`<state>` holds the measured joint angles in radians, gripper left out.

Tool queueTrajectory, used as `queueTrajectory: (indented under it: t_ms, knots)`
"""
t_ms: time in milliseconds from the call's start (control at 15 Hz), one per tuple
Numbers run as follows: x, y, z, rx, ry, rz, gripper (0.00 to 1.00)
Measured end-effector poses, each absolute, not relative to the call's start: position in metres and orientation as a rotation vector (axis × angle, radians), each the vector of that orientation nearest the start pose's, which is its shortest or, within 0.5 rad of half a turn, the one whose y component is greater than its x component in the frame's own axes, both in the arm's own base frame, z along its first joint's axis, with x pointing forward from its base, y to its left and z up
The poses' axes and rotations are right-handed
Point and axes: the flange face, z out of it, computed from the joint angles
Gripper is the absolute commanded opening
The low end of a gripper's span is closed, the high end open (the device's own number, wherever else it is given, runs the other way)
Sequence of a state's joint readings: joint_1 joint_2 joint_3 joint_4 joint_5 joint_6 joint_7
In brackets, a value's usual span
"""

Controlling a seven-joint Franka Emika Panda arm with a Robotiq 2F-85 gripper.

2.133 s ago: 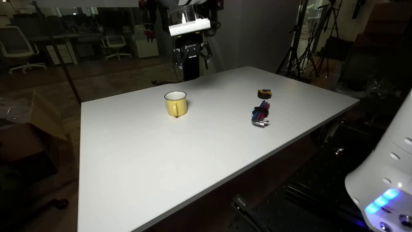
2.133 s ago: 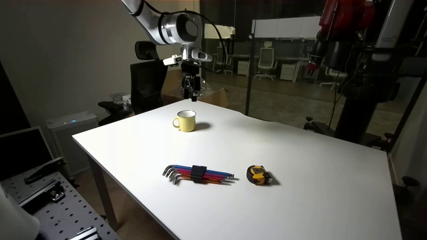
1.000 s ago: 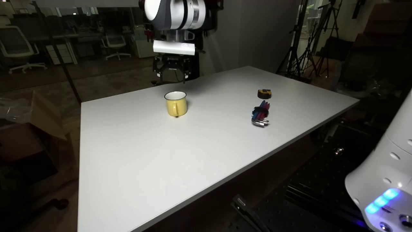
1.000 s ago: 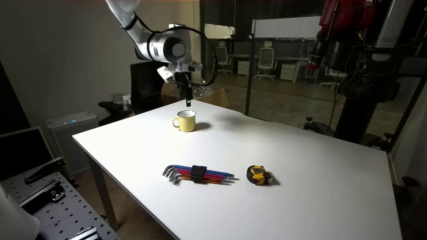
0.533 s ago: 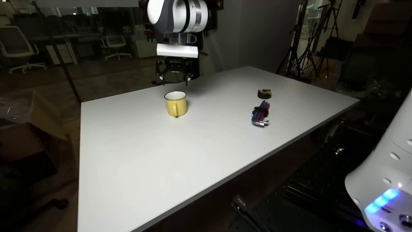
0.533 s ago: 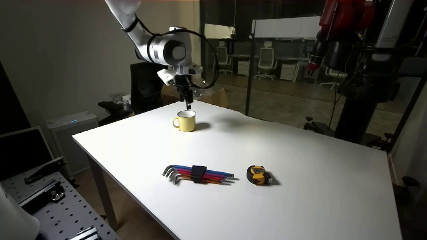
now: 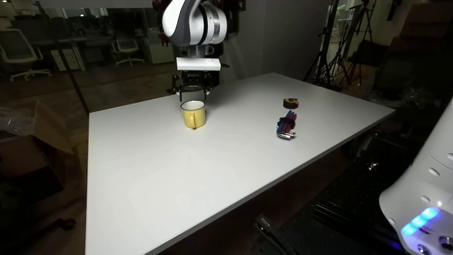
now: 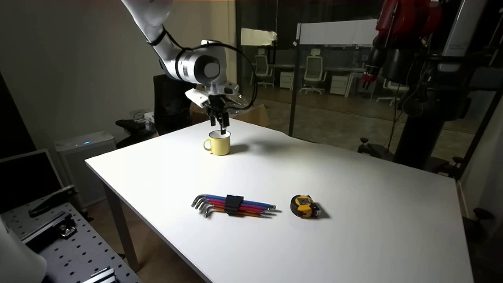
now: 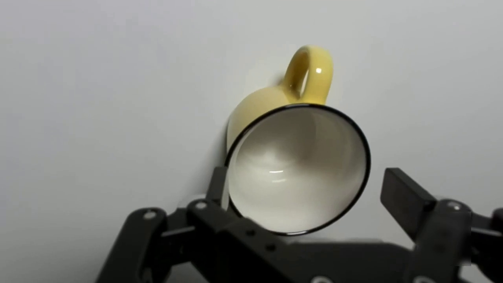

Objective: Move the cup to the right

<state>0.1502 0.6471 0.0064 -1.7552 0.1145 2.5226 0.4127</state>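
The yellow cup, with a white inside and dark rim, stands upright on the white table in both exterior views (image 7: pixel 194 119) (image 8: pixel 221 147). Its handle points toward the camera in an exterior view and to the top in the wrist view (image 9: pixel 298 169). My gripper (image 7: pixel 193 97) is open and empty, pointing down just above the cup; it also shows in an exterior view (image 8: pixel 218 127). In the wrist view the gripper (image 9: pixel 306 177) has its left fingertip overlapping the rim's left edge and its right fingertip clear of the rim. I cannot tell whether anything touches.
A set of coloured hex keys (image 8: pixel 234 205) in a black holder and a yellow-black tape measure (image 8: pixel 304 206) lie on the white table (image 8: pixel 353 236). The table's edge (image 7: pixel 247 198) runs along the robot's base side. Another robot (image 8: pixel 412 78) stands beyond the table.
My gripper has turned and come down from higher up to just over the cup, sinking steadily in the last second. It stays open. The cup has not moved.
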Motion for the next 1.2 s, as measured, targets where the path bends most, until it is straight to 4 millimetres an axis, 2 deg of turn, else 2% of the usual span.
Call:
queueTrajectory:
  t_ms: [467,933,1200]
  knots:
    - [0.672,0.108,0.208,-2.990,0.496,-0.144,1.00]
    - [0.702,0.145,0.209,-3.002,0.362,-0.150,1.00]
    - [0.714,0.149,0.200,-3.004,0.344,-0.123,1.00]
